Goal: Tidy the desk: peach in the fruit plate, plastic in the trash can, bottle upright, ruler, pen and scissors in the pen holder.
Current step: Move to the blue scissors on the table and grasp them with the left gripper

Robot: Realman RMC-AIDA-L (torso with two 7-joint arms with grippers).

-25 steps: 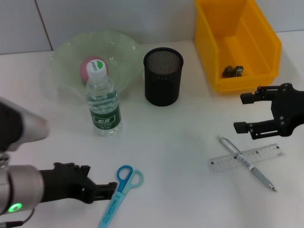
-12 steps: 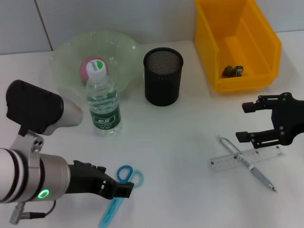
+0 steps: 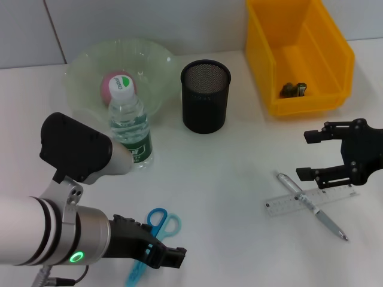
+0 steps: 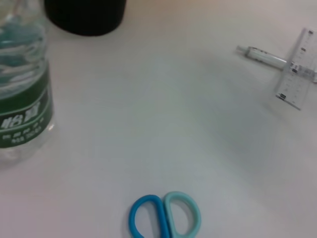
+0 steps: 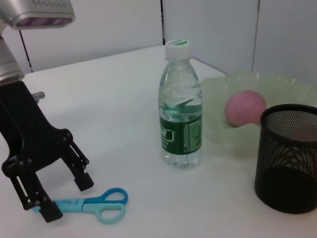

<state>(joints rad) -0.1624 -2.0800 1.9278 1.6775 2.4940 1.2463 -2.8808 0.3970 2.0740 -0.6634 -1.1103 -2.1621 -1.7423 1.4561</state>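
The left claw (image 3: 160,254) hovers low over the scissors (image 3: 152,238), fingers spread apart on either side of the blades. The right claw (image 3: 306,155) hangs open just above the pen (image 3: 310,205), which lies crossed over the ruler (image 3: 311,198) on the tabletop (image 3: 239,161). The bottle (image 3: 129,129) stands upright in front of the fruit plate (image 3: 87,66), where the peach (image 3: 109,84) sits. The pen holder (image 3: 205,95) stands beside the yellow bin (image 3: 297,54).
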